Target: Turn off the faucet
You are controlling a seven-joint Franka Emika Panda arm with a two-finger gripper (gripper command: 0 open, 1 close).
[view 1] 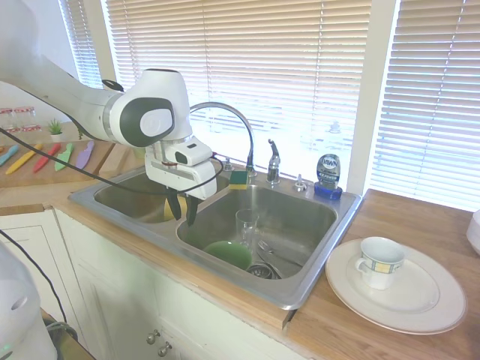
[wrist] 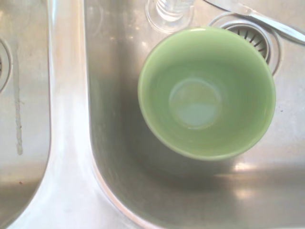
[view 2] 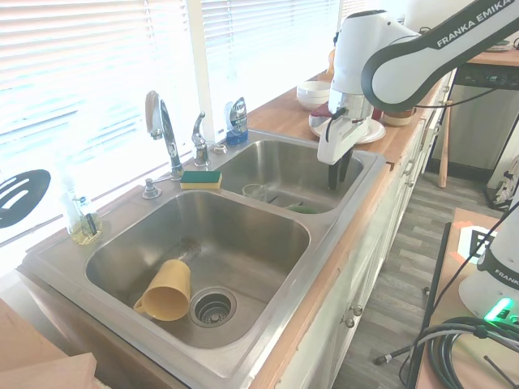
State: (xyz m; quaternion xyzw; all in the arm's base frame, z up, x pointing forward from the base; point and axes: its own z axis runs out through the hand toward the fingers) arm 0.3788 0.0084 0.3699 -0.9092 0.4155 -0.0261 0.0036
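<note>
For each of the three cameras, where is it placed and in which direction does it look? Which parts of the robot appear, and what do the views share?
First exterior view: off the counter's mug end, facing the window; arm enters from the left, gripper over the sink.
Second exterior view: off the opposite end, looking along the basins; arm enters from the right.
Wrist view: looks straight down at the green bowl; no robot part shows.
Shared: both exterior views show the faucet, sponge and blue soap bottle.

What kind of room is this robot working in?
Most likely a home kitchen: a double steel sink with a chrome faucet under a window, a blue dish-soap bottle on the rim, and a cup on a plate on the wooden counter.
</note>
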